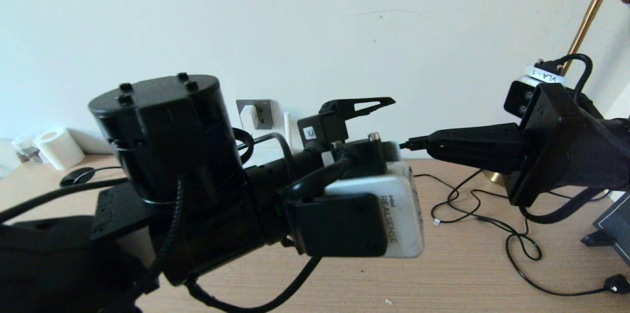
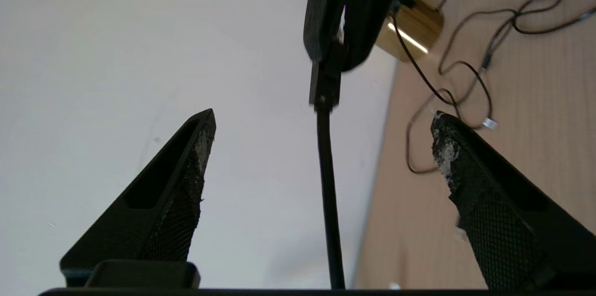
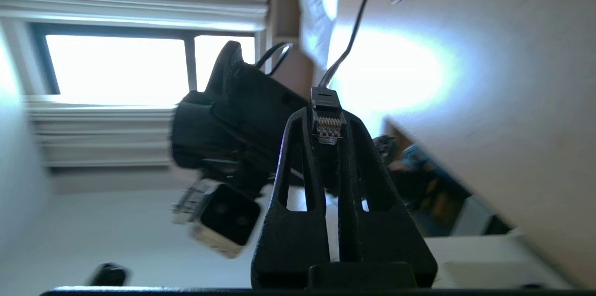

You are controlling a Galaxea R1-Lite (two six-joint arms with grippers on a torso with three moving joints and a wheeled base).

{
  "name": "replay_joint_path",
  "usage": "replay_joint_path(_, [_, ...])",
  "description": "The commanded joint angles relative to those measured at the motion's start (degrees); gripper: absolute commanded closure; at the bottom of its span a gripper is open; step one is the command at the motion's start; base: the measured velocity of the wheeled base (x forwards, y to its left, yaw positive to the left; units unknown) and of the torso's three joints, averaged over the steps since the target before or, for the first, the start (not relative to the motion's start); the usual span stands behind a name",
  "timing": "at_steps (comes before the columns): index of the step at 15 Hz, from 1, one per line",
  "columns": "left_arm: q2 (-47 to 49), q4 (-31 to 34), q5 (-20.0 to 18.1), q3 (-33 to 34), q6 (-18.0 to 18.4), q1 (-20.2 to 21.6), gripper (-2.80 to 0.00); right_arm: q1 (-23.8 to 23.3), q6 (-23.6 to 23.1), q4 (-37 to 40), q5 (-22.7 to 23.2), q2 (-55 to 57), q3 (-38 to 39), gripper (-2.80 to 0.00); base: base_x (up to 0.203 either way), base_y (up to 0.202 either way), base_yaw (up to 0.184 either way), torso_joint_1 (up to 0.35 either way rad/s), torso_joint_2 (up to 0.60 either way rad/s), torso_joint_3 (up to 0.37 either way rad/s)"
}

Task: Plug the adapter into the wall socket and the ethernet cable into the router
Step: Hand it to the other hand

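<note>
My right gripper (image 1: 422, 143) reaches in from the right, shut on the black plug of the ethernet cable (image 3: 327, 121), whose gold contacts show between the fingertips. My left gripper (image 2: 322, 117) faces it with its fingers (image 2: 186, 184) wide open. The black cable (image 2: 328, 193) runs through the gap between them, touching neither pad. On the wall behind, the dark grey wall socket (image 1: 263, 106) carries the white adapter (image 1: 250, 116). My left arm hides the router's body. A slim white stick (image 1: 287, 128) stands beside the socket.
A brass lamp base (image 1: 492, 175) sits on the wooden table behind my right gripper. Thin black cords (image 1: 492, 219) loop across the table at the right. A white roll (image 1: 56, 148) stands at the far left, and a dark flat object (image 1: 615, 224) lies at the right edge.
</note>
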Motion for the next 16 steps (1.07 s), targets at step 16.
replay_joint_path(16, [4.9,-10.6,-23.9,-3.1,3.3,10.8,-2.80,-4.5,17.3,-11.3,10.9,4.2,-1.0,0.00,0.000,0.000,0.000,0.000,0.00,0.000])
